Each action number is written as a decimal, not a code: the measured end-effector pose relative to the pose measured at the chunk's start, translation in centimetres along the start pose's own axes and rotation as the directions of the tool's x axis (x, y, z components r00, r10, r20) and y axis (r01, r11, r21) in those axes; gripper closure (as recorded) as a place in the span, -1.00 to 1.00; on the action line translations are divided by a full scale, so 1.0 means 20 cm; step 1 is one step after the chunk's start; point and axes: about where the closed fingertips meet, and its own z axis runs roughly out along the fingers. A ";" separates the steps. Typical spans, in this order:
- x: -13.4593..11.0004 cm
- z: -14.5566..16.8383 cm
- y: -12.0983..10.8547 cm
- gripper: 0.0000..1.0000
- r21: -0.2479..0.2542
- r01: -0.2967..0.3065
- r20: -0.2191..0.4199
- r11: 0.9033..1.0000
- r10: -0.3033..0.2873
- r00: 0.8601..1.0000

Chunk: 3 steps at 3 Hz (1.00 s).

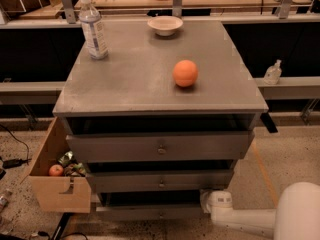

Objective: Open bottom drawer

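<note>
Fingers [208,203] at the white arm's tip, low by the cabinet's right front corner; wide or narrow, cannot tell. Bottom drawer [145,213] just left of them, lowest of three, long axis left-right, front facing the camera; knob [161,215] further left, so pull likely runs camerawards

You had a dull grey surface [135,84] before you. On it were an orange ball [185,73], a cream bowl [165,25] and a clear bottle [93,29] with a white cap and a pale label. The bottom drawer [145,213] was the same flat grey as the other drawers [125,146], each with a small metallic knob. The white hand [207,202] sat low at that drawer's right end. The box [57,194] was plain tan, with something red inside. The floor [285,154] was speckled beige with one orange stripe.
</note>
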 end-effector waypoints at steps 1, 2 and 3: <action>0.00 -0.01 -0.01 -0.26 0.000 0.000 0.000 1.000 0.000 1.000; 0.00 -0.02 -0.01 0.20 0.000 0.000 0.000 1.000 0.000 1.000; 0.00 -0.02 -0.01 0.67 -0.001 0.000 0.001 1.000 0.000 1.000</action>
